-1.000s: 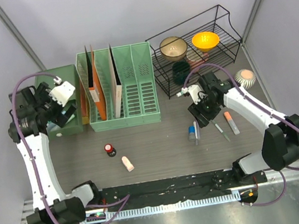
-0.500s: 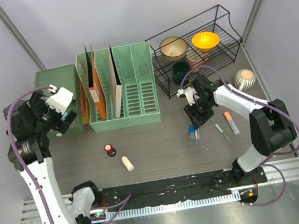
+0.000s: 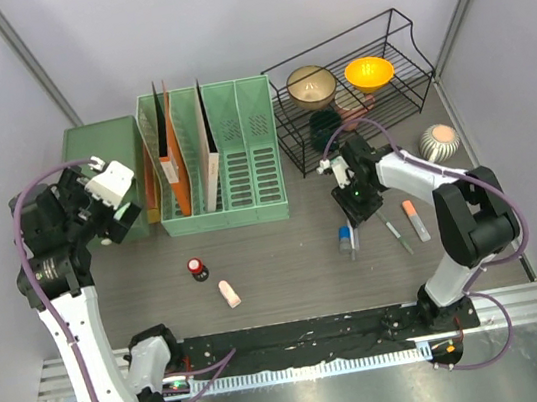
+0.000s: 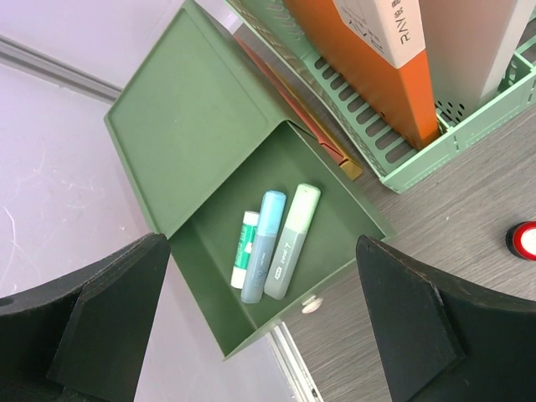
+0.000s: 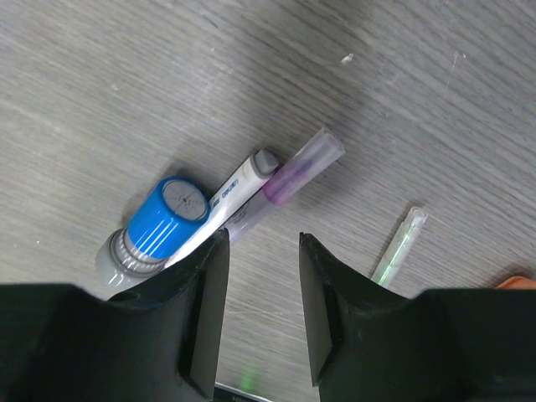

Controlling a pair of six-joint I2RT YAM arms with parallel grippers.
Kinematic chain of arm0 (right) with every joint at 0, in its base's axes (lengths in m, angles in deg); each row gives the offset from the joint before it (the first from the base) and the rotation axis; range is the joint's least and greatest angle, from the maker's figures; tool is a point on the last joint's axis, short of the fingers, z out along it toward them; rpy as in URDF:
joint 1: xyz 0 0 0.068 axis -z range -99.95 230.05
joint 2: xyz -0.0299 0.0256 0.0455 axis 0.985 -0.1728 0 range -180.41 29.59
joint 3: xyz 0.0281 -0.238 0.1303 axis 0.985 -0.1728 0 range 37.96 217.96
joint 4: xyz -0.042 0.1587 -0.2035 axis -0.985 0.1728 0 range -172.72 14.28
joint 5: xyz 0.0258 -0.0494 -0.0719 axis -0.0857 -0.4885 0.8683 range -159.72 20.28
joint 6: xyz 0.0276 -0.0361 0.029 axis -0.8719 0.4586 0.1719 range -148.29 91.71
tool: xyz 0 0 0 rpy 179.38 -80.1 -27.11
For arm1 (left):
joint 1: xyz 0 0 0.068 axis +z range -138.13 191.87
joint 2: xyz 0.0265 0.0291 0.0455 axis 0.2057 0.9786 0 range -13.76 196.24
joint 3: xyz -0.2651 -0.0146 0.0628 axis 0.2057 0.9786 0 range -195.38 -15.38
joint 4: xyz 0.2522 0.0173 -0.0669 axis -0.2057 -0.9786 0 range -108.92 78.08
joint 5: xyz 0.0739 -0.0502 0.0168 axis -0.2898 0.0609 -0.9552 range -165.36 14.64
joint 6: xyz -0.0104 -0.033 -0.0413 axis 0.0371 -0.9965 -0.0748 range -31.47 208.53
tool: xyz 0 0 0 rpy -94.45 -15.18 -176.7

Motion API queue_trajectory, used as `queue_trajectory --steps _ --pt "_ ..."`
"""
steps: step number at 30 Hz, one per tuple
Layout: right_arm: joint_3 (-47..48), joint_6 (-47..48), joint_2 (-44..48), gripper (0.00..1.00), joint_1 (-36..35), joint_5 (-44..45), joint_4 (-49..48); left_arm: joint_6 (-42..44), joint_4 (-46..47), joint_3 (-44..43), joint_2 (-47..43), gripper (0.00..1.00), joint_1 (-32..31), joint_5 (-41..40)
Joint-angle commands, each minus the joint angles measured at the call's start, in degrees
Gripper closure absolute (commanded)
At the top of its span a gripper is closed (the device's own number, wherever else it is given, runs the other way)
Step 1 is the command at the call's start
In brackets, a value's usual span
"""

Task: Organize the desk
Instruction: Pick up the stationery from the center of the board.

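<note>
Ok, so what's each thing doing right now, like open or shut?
Green box: drawer open, three markers inside.
Left gripper: open, empty.
Pens: lying flat on the desk.
Right gripper: open, empty, by the pens.
Books: standing upright in the file rack.
Bowls: upright in the wire rack.

White-shelled left arm (image 3: 73, 326) and right arm (image 3: 414, 175), black joints, looping purple cables (image 3: 47, 174), matte black claw fingers (image 4: 109, 318)
</note>
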Motion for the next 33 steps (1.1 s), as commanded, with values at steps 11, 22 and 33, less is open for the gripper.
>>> queue_trajectory --steps 11,22,33 --pt "-0.27 -1.70 -3.96 0.60 -0.24 1.64 -3.54 -0.35 1.36 1.37 -1.76 0.00 0.30 2.13" --pt "0.17 -1.79 -6.76 0.68 -0.42 2.43 -3.28 -0.70 1.10 1.38 -1.50 0.00 0.30 3.27" --pt "3.42 1.02 -4.32 0.95 -0.33 0.42 -0.99 -1.67 0.75 1.64 -1.68 0.00 0.30 5.81"
